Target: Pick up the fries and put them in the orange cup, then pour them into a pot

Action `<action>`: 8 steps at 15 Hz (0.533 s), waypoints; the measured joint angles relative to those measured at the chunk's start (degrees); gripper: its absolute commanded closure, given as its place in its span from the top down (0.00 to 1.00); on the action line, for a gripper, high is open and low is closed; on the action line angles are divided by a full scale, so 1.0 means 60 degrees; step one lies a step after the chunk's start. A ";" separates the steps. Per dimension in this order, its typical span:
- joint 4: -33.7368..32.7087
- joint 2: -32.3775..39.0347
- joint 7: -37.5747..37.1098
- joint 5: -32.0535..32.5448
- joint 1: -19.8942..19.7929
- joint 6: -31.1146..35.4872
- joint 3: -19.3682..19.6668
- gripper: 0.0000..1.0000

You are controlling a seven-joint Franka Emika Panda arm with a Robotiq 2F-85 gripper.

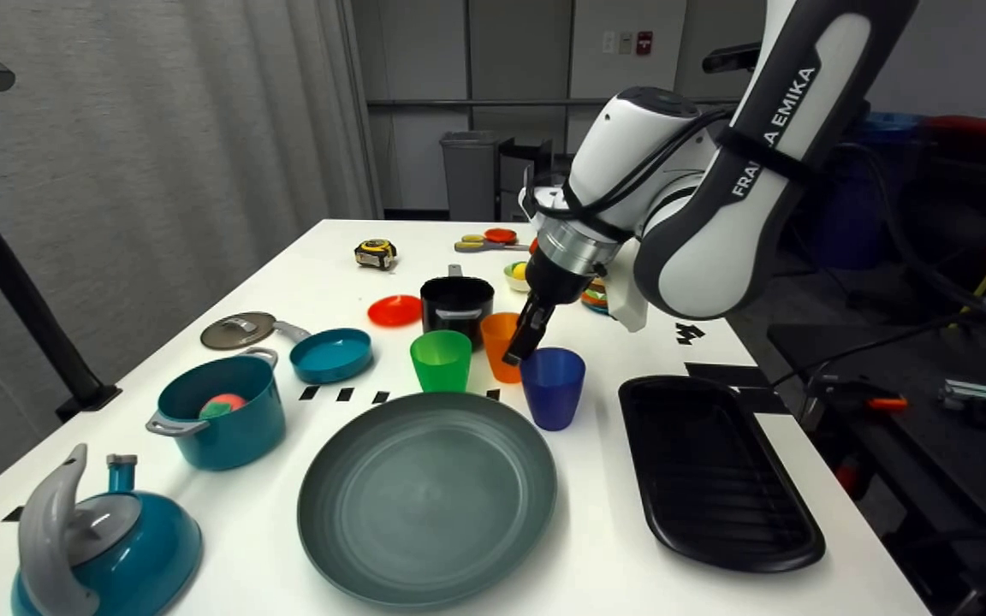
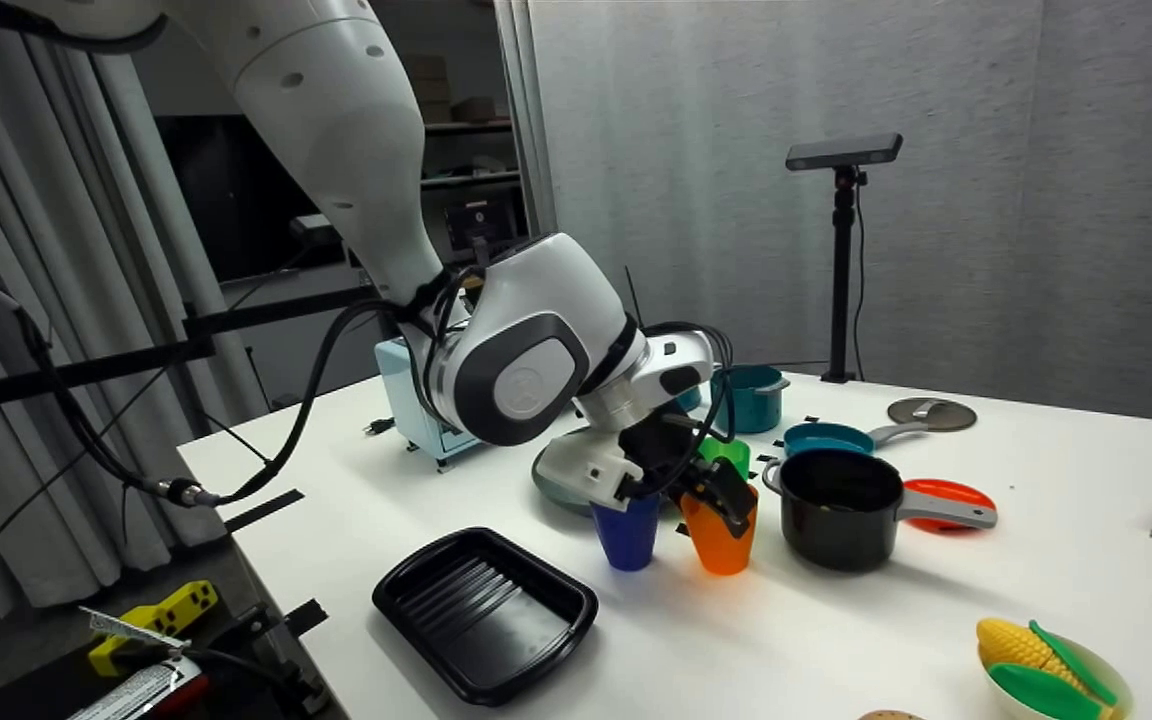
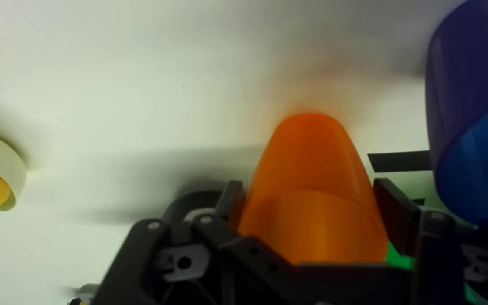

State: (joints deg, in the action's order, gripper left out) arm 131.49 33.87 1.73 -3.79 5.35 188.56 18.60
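The orange cup (image 1: 497, 342) stands on the white table between the green cup (image 1: 442, 359) and the blue cup (image 1: 555, 393). It also shows in an exterior view (image 2: 721, 550) and in the wrist view (image 3: 311, 161). My gripper (image 3: 307, 184) is low at the cup, one finger on each side of it; it is closed on the cup, holding it. The black pot (image 2: 836, 520) stands beside the cup. A tiny yellow speck shows inside that pot, too small to identify. The fries are not clearly visible. A teal pot (image 1: 236, 428) holds a red-green object.
A large grey-green plate (image 1: 424, 530) lies near the cups, with a black tray (image 1: 707, 479) beside it. A teal pan (image 1: 330, 355), a red disc (image 1: 394, 310) and a teal kettle (image 1: 142, 556) are on the table. A bowl (image 2: 1106, 660) holds toy corn.
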 measured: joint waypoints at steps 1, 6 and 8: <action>-0.0033 0.0016 0.0000 0.0000 0.0000 -0.0009 -0.0008 0.95; -0.0054 0.0025 -0.0004 0.0002 0.0064 -0.0224 -0.0083 1.00; -0.0053 -0.0014 -0.0019 0.0002 0.0150 -0.0340 -0.0096 1.00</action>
State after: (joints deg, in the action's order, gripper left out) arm 131.17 33.78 1.61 -3.78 6.25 186.52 18.03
